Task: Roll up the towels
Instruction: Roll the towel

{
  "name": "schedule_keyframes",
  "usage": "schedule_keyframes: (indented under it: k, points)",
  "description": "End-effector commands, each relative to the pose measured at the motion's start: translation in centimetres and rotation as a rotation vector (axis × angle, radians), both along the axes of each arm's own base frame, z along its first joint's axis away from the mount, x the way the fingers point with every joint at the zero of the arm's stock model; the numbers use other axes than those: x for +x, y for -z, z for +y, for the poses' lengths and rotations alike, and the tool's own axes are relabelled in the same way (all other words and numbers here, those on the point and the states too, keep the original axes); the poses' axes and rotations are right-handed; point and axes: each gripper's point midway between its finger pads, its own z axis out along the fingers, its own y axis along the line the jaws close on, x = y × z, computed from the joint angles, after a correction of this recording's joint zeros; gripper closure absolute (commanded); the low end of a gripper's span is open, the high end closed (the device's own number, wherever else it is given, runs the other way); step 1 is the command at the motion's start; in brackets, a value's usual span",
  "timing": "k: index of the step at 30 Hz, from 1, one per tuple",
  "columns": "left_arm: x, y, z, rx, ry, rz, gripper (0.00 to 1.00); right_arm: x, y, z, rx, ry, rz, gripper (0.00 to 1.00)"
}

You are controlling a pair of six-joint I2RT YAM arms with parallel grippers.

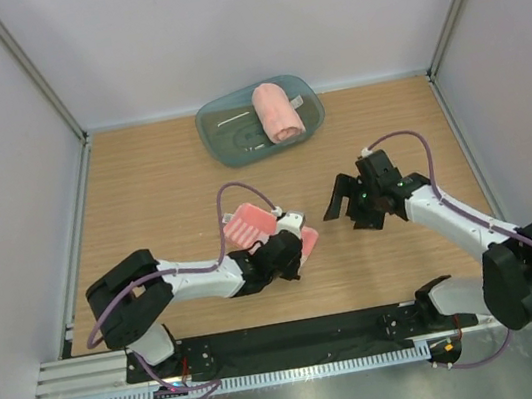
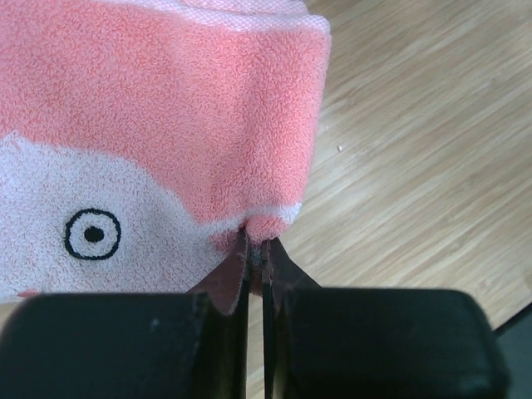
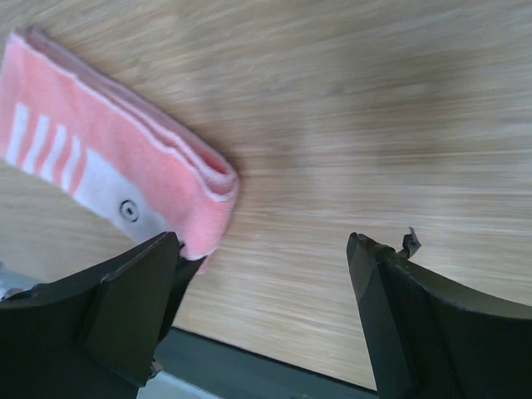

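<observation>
On the left, the left jaws are pinched tight on the hem of the printed towel [image 2: 166,125]. The fingers [image 2: 287,270] are pressed together with only a fold of terry between them. From that grip the cloth spreads away toward 11 o'clock in the wrist view, showing pink, a white patch and a black ring. From above, this towel [image 1: 250,224] is a folded band on the tabletop [image 1: 141,179], toward 6 o'clock. At 12 o'clock, the other towel [image 1: 277,112] sits rolled up inside the teal tub [image 1: 209,127]. On the right, the right jaws are spread wide with nothing between them, only bare wood. The folded towel's end [image 3: 208,191] is at their 9 o'clock, just beside the left finger [image 3: 133,291].
</observation>
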Motion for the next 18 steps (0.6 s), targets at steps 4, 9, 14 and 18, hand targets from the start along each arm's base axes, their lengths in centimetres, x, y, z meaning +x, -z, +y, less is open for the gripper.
schedule_keyframes:
  k: [4, 9, 14, 18]
  points:
    - [-1.7, -0.1, 0.6, -0.055, 0.033, 0.069, 1.00, -0.7, 0.9, 7.3, 0.302, -0.108, 0.032, 0.10]
    - [-1.7, -1.0, 0.6, -0.080, 0.031, 0.056, 1.00, -0.8, 3.4, 9.0, 0.295, -0.127, 0.083, 0.17]
    - [-1.8, -1.7, 1.1, -0.103, 0.014, 0.049, 1.00, -0.9, 5.7, 8.8, 0.244, -0.118, 0.130, 0.58]
    - [-1.8, -2.6, 1.5, -0.137, -0.005, 0.051, 1.00, -0.9, 5.9, 7.9, 0.185, -0.107, 0.128, 0.99]
